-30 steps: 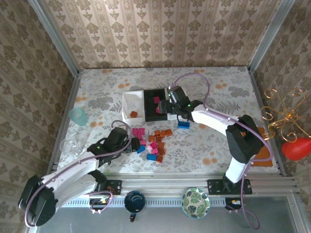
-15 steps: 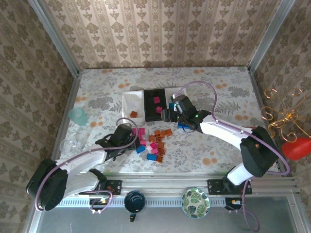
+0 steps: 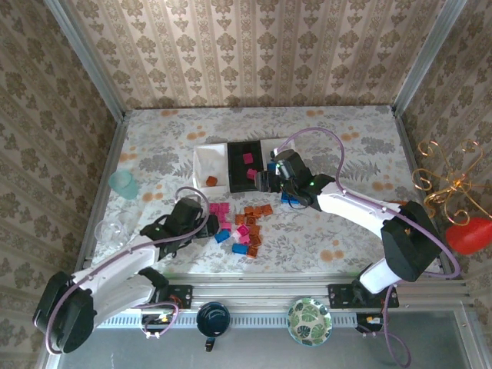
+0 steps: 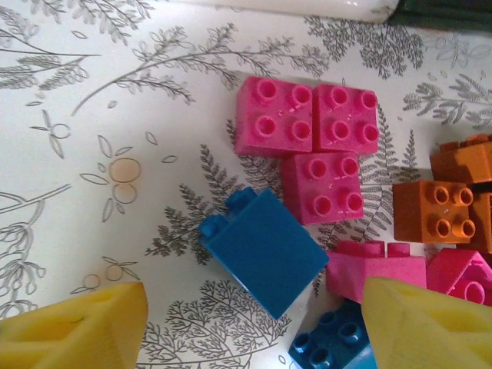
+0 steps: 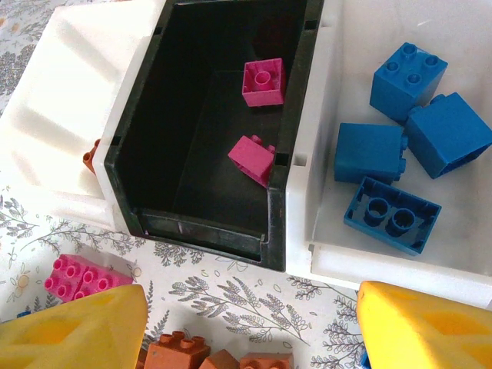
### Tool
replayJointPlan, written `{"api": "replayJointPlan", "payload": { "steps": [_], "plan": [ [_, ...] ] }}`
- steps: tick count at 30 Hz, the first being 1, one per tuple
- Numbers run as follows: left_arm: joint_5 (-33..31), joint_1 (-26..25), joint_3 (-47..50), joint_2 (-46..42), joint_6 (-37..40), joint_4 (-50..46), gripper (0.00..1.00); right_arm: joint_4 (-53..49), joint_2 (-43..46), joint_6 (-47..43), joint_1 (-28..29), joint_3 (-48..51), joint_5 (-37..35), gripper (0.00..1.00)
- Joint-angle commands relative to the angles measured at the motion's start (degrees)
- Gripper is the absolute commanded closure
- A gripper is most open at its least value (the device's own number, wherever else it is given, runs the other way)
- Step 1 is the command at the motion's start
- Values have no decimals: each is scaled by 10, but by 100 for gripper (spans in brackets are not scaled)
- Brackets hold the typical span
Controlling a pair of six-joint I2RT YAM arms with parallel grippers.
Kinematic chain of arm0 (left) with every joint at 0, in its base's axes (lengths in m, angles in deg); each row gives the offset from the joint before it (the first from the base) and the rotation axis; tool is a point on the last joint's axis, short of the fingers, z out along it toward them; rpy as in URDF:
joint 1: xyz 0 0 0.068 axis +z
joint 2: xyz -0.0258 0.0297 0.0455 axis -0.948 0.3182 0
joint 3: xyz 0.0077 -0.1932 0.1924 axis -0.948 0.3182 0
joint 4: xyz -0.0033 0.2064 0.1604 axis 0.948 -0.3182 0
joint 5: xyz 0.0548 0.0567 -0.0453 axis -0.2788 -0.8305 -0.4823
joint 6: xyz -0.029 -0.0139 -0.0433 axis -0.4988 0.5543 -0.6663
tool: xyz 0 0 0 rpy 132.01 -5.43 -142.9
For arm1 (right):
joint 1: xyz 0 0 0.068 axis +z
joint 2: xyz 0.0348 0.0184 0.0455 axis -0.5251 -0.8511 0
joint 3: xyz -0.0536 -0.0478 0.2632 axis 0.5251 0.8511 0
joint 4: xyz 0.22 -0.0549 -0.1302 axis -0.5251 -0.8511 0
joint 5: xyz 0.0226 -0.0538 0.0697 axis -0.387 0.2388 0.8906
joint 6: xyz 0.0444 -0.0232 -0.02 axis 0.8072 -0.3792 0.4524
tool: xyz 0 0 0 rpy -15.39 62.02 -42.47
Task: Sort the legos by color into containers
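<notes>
Top external sits high behind the arm bases (image 3: 361,294), looking down and forward across the whole table (image 3: 346,127) to the back wall (image 3: 254,54). Left wrist is right down low, facing the table, with a blue brick (image 4: 261,250) large at mid-frame. Right wrist rides higher, tilted down onto the black tray (image 5: 204,173) and white tray (image 5: 307,200). Overhead shares both patches: those trays mid-table, the brick pile (image 3: 246,227) nearer the bases.

I am looking into a robotics lab cell dressed up like a home. Damask wallpaper panels (image 3: 254,54) sit in bare aluminium posts (image 3: 84,59), a floral cloth (image 3: 154,157) covers the desk (image 3: 346,127), and an extruded aluminium rail (image 3: 261,292) runs along its near edge.
</notes>
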Motion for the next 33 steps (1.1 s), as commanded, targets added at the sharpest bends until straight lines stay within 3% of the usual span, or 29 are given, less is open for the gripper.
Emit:
{"api": "replayJointPlan", "payload": {
  "steps": [1, 6, 8, 11, 18, 24, 33],
  "plan": [
    [2, -4, -25, 48, 16, 25, 23, 0, 12, 2, -1, -3, -2, 26],
    [-8, 3, -37, 127, 14, 68, 25, -7, 21, 1, -1, -1, -3, 26],
    [-2, 6, -40, 140, 13, 71, 34, -7, 27, 1, -1, 2, -5, 26],
    [-1, 7, -27, 129, 9, 67, 44, -9, 34, -1, -1, 8, -8, 26],
    [-7, 23, 18, 82, -1, 43, 58, 0, 28, 0, -1, 9, -3, 26],
    [-4, 24, 17, 58, 5, 41, 33, 4, 25, 1, -1, 11, -1, 26],
    [-3, 35, -50, 92, 38, 57, 34, -1, 36, -2, -1, 18, -8, 26]
  ]
}}
